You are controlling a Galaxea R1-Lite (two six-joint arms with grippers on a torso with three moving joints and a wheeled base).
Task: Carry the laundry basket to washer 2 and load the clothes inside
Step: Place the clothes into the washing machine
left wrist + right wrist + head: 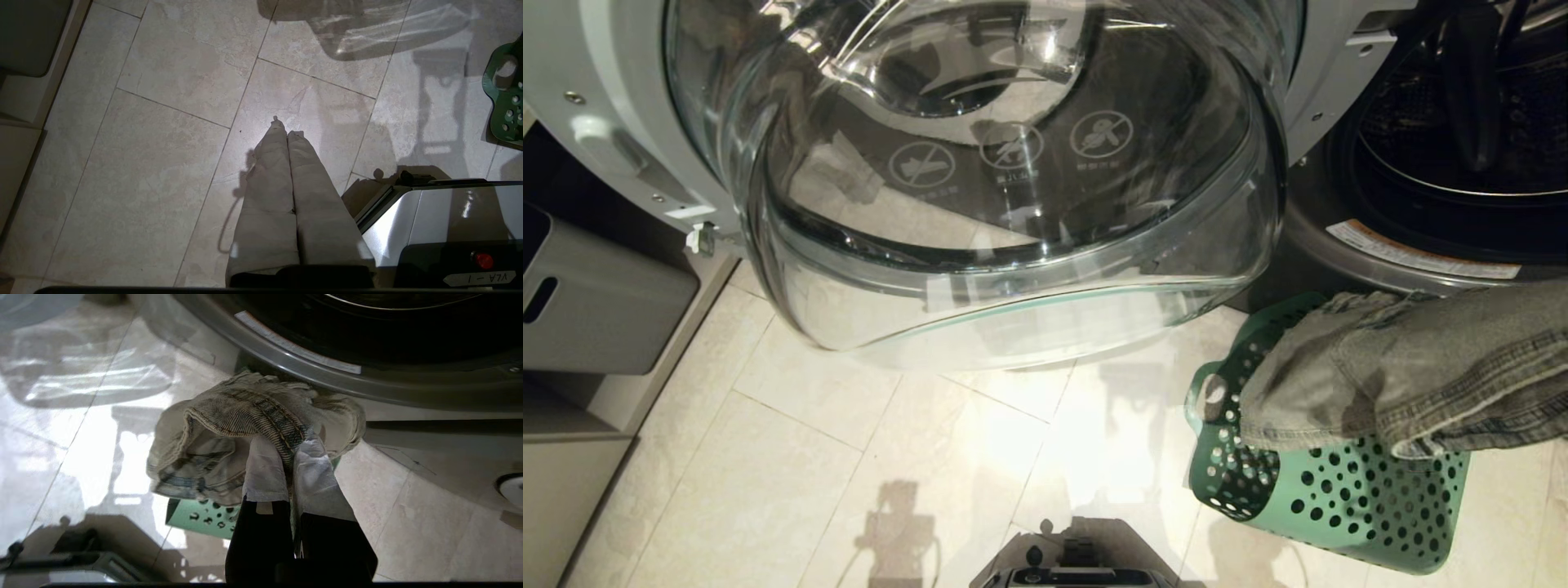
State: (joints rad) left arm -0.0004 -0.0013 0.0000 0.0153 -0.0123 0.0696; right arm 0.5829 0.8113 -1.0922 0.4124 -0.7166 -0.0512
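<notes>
Here, denim clothes [245, 433] pinched in right claw [288, 457], above laundry basket [200, 518]

1. Left gripper [287, 131]: two long tapering fingers [269, 192] wrapped in pale beige cloth, seam lines across the wrap; they spring from a black mount at the wrist.
2. Right gripper [291, 446]: fingers [264, 469] capped in white fabric covers; black angular bodies behind them.
3. Base [441, 220], beside the left gripper: glossy silver-grey panel with a dark edge; a red round button [482, 259]; a white label [479, 278] printed with black characters.
</notes>
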